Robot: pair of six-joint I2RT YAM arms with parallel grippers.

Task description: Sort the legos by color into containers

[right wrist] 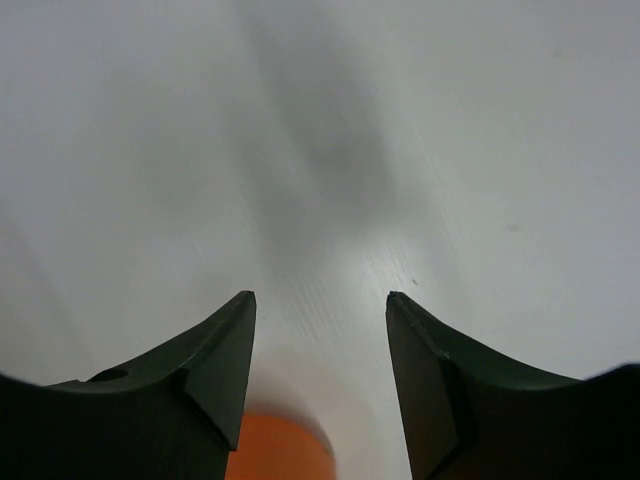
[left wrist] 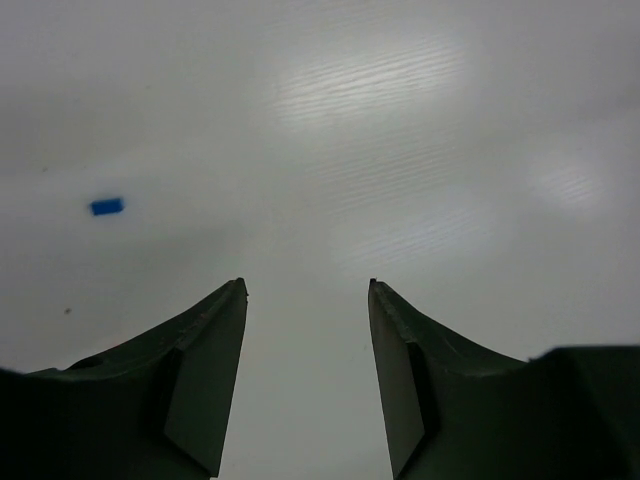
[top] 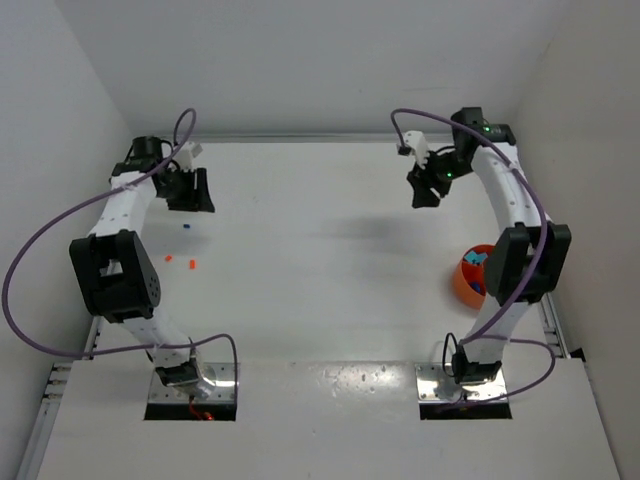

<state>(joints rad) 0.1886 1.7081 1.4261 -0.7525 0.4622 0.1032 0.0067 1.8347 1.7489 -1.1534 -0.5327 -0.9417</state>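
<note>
A small blue lego (top: 186,228) lies on the white table just near of my left gripper (top: 190,197); in the left wrist view it (left wrist: 107,207) sits to the upper left of the open, empty left gripper (left wrist: 307,285). Two orange legos (top: 168,258) (top: 193,264) lie closer to the left arm. The orange bowl (top: 466,281) stands at the right, partly hidden by the right arm, with teal and blue bricks (top: 478,258) inside. My right gripper (top: 426,192) hangs open and empty above the table, not far from the bowl; the bowl's rim (right wrist: 280,450) shows low between the right gripper (right wrist: 320,297) fingers.
White walls close in the table at the back and both sides. Purple cables loop off both arms. The arm bases (top: 190,385) (top: 465,380) sit at the near edge.
</note>
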